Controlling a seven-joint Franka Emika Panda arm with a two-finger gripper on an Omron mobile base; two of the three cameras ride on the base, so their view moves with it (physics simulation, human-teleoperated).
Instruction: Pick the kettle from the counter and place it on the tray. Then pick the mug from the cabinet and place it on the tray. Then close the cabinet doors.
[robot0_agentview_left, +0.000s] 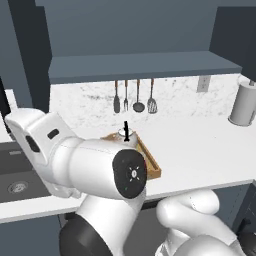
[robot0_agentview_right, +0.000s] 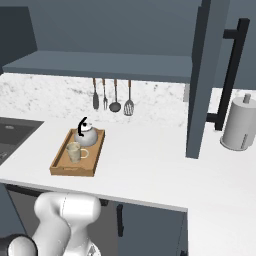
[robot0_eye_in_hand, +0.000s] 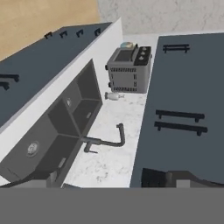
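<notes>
Kettle (robot0_agentview_right: 86, 135) and mug (robot0_agentview_right: 74, 151) sit on the tray (robot0_agentview_right: 57, 161). Remaining: open cabinet door (robot0_agentview_right: 200, 80), far right of tray (bar handle vertical). Gripper jaws wide apart, holding nothing.

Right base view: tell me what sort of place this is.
A rendered kitchen, it seems. A white marbled counter runs under dark slate-blue cabinets, cooking utensils hang on the backsplash, and a sink sits at the left. A wooden tray holds a kettle and a mug.
</notes>
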